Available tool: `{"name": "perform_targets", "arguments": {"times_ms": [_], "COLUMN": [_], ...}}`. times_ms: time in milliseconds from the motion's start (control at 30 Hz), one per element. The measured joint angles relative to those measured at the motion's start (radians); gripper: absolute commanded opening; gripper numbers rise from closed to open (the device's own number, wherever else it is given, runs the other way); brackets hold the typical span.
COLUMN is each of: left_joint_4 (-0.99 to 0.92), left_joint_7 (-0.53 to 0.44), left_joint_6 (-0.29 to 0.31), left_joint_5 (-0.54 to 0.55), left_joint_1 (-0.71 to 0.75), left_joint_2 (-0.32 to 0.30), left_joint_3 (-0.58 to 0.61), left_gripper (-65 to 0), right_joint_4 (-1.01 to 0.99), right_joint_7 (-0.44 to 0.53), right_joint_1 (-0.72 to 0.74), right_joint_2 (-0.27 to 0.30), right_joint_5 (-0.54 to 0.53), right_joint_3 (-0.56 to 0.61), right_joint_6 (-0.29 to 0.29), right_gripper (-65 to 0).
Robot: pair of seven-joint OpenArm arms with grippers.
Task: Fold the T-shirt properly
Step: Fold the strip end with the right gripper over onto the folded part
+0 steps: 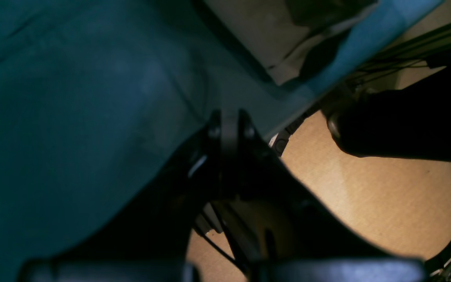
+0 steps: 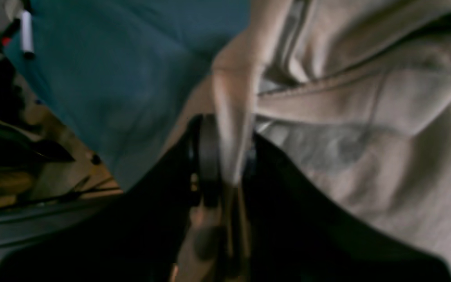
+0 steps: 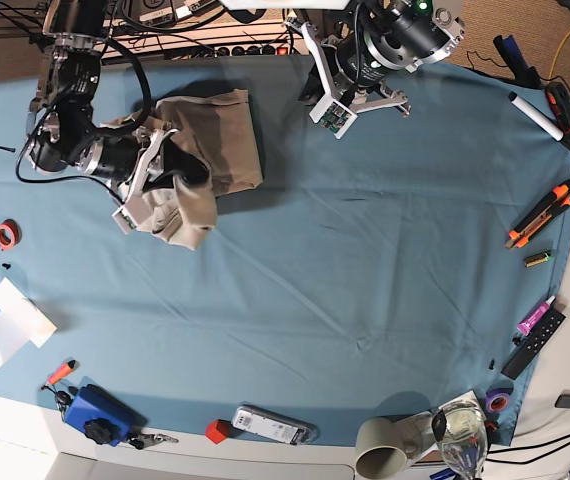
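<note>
Both our grippers differ. Our right gripper (image 2: 229,156) pinches a fold of the T-shirt (image 3: 210,140) between its fingers. Our left gripper (image 1: 230,129), clenched on nothing, hangs well apart from it.

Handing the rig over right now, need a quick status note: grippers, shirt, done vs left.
Left gripper: shut, empty, above the table's far edge, clear of the shirt.
Right gripper: jaws around a fold of the T-shirt; how firm the grip is, cannot tell.
T-shirt: bunched at the far corner of the teal cloth on the right arm's side, partly hanging from that arm's gripper.
Done: gathered into a rough bundle, no neat fold yet.
Left: spread it flat, then fold properly.
</note>
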State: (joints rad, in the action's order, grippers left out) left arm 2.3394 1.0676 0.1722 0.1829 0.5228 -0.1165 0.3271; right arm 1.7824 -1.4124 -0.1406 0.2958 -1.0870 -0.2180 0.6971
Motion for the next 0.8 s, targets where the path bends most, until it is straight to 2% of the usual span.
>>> {"name": "perform_targets", "arguments": {"times_ms": [67,200,400,467,500,633,800], "left_joint_4": [0.000,0.000,0.000,0.000,0.000,0.000,0.000], "left_joint_7": [0.000,-0.007,-0.007,-0.007,-0.007,-0.010,-0.017], "left_joint_6": [0.000,0.000,0.000,0.000,0.000,0.000,0.000], "left_joint_5": [-0.016,-0.015,-0.015,-0.015,-0.015,-0.028,-0.058], "left_joint_1": [0.000,0.000,0.004,0.007,0.009,0.010,0.011], "left_joint_2": [0.000,0.000,0.000,0.000,0.000,0.000,0.000], "left_joint_3": [0.000,0.000,0.000,0.000,0.000,0.000,0.000], "left_gripper": [-65.0,-65.0,-65.0,-65.0,-65.0,-65.0,-65.0], "right_joint_4": [0.000,0.000,0.101,0.158,0.180,0.208,0.208], "right_joint_7": [0.000,0.002,-0.003,-0.003,-0.002,-0.002,-0.005], "right_joint_1": [-0.017,-0.040,-0.045,-0.043,-0.043,-0.060,-0.085], "right_joint_2": [0.000,0.012,0.101,0.111,0.114,0.115,0.114], "right_joint_5": [-0.003,-0.014,-0.019,-0.028,-0.046,-0.228,-0.232], "right_joint_3": [0.000,0.001,-0.002,-0.023,-0.039,-0.116,-0.187], "right_joint_6": [0.000,0.000,-0.001,0.000,-0.001,0.000,0.000], "right_gripper": [-43.0,-43.0,-43.0,-43.0,-43.0,-43.0,-43.1]}}
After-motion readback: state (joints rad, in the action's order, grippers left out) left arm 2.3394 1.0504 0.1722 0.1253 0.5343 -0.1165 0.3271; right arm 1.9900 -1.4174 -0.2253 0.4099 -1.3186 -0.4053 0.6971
